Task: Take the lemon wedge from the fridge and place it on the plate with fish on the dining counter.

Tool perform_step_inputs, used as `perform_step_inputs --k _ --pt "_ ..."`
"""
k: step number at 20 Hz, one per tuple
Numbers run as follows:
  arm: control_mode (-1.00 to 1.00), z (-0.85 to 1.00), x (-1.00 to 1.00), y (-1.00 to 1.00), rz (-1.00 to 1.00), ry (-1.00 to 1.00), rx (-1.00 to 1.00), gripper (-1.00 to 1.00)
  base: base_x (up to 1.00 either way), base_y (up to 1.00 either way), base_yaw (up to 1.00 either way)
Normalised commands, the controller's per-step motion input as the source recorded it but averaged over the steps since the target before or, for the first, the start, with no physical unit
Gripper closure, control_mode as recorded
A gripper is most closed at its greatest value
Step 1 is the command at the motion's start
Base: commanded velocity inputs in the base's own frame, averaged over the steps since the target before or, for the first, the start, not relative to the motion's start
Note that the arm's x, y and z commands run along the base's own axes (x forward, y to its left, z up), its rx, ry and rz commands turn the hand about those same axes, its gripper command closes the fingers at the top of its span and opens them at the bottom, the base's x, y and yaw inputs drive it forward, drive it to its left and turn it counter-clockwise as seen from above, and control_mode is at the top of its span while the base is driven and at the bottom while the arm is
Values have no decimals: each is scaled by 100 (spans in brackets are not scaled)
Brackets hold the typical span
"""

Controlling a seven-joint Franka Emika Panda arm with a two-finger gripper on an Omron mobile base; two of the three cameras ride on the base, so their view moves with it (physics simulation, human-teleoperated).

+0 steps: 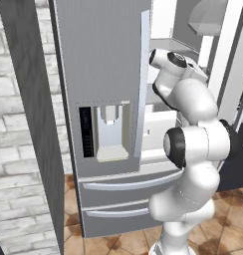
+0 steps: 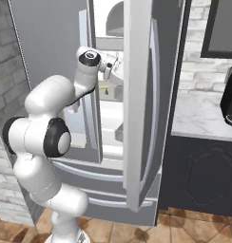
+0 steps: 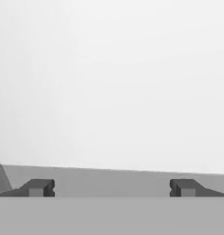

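Observation:
The grey steel fridge (image 1: 103, 60) stands with its right door (image 2: 141, 95) swung open and its left door shut. My arm reaches through the gap into the white interior. The lemon wedge (image 2: 105, 90), a tiny yellow-green piece, lies on a middle shelf just below my hand (image 2: 111, 66). In the hand view my gripper (image 3: 111, 188) is open, its fingertips (image 3: 38, 187) far apart with nothing between them, facing a plain white inner wall. The plate, the fish and the dining counter are out of view.
A grey domed bin (image 2: 115, 19) sits on the inside of the open door above my hand. Two fridge drawers (image 1: 128, 184) lie below. To the right, a marble counter (image 2: 203, 114) on dark cabinets carries a black appliance (image 2: 229, 97). A brick wall (image 1: 14, 149) is on the left.

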Motion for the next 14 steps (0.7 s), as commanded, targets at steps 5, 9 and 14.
perform_step_inputs --k 5,9,14 --pt "-100 -1 -48 -90 -1 0 1 -100 0 0 0" --pt "-100 0 -1 -84 13 0 0 -100 0 0 0" --pt "-100 -2 -29 37 14 0 -2 -100 0 0 0"
